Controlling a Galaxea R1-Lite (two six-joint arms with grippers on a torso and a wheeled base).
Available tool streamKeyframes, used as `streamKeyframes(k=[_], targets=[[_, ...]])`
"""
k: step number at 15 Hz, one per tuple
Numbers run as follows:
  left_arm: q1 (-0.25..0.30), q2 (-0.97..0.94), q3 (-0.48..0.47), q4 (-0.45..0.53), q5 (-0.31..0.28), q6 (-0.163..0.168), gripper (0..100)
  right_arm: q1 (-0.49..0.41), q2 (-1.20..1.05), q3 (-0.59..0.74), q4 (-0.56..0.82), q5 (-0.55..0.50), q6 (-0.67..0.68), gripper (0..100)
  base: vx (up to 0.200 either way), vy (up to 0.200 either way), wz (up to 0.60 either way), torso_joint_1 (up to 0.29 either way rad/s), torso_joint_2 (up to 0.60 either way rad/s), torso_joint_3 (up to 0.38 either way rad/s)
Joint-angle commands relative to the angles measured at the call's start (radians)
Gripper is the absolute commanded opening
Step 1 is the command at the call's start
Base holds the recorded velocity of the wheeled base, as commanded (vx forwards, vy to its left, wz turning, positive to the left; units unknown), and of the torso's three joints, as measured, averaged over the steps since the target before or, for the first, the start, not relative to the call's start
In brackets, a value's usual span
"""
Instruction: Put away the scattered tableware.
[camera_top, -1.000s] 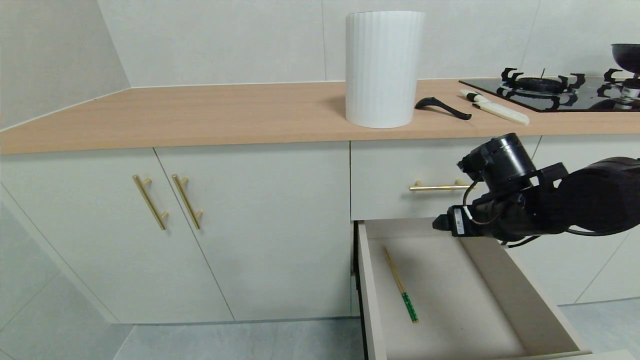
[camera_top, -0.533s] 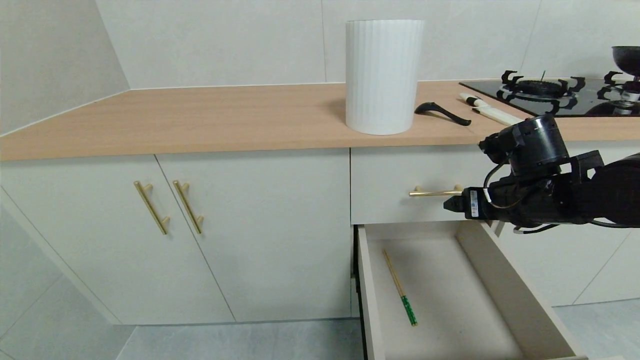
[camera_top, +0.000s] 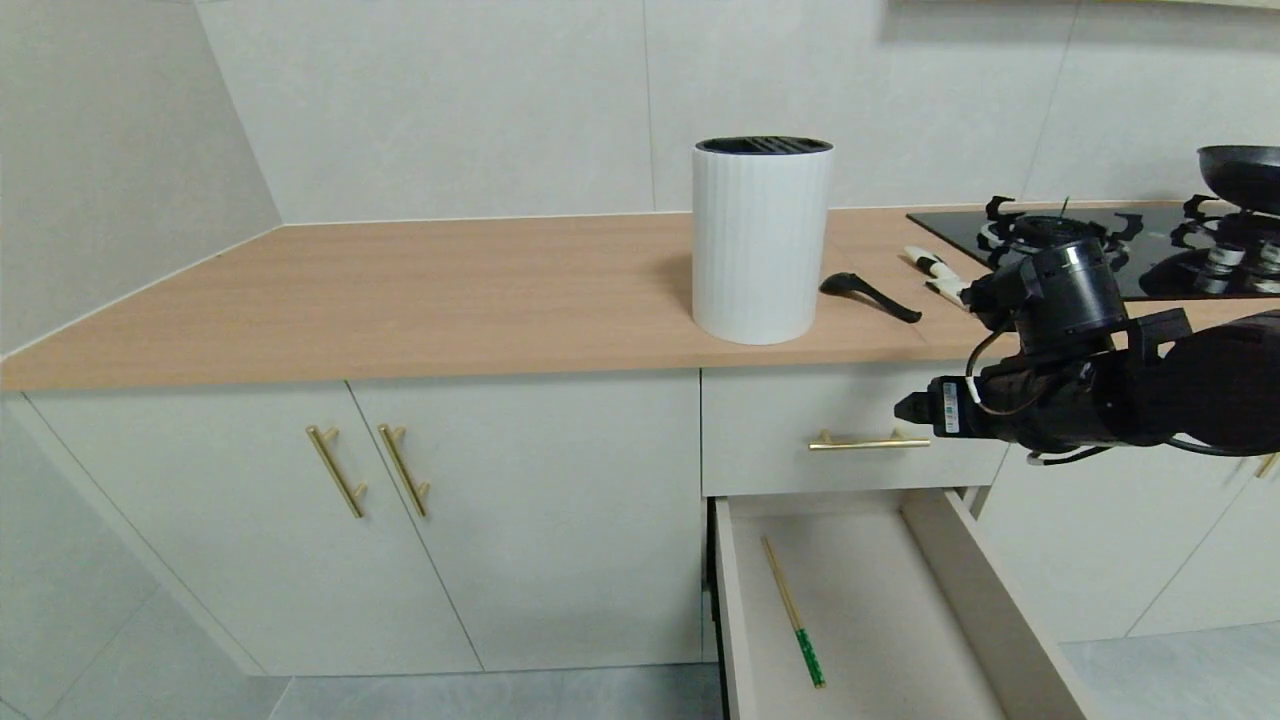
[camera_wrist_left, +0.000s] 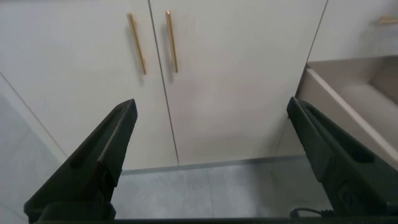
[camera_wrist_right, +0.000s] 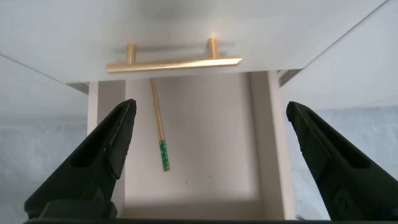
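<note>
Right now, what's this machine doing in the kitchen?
A two-armed robot is tidying tableware. A pair of wooden chopsticks with green ends lies in the open pale drawer. The right arm's tool hangs open and empty in front of the closed drawer above it. A black ladle-like utensil and a white knife lie on the wooden countertop beside a tall white ribbed holder, not yet put away.

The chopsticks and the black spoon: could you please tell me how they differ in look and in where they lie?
The chopsticks lie inside the open drawer, while the black spoon lies up on the wooden countertop. The chopsticks are straight, pale wood with a green end; the black spoon is all black, with a curved handle. Both lie flat, and both are long and slim.
</note>
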Motion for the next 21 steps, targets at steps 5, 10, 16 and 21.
streamKeyframes(k=[5, 10, 16, 21], targets=[[0.0, 0.0, 0.0, -0.001, 0.0, 0.0, 100, -0.003, 0.03, 0.029, -0.072, -0.001, -0.004, 100, 0.0, 0.0, 0.0, 0.194, -0.48, -0.287], [0.0, 0.0, 0.0, -0.001, 0.0, 0.0, 100, -0.005, 0.053, 0.033, -0.078, -0.002, -0.018, 100, 0.0, 0.0, 0.0, 0.213, -0.48, -0.276], [0.0, 0.0, 0.0, -0.001, 0.0, 0.0, 100, -0.034, 0.088, 0.032, -0.146, 0.001, -0.081, 100, 0.0, 0.0, 0.0, 0.04, -0.08, -0.044], [0.0, 0.0, 0.0, -0.001, 0.0, 0.0, 100, -0.106, 0.136, -0.134, -0.189, 0.249, -0.182, 100, 0.0, 0.0, 0.0, 0.0, 0.0, 0.0]])
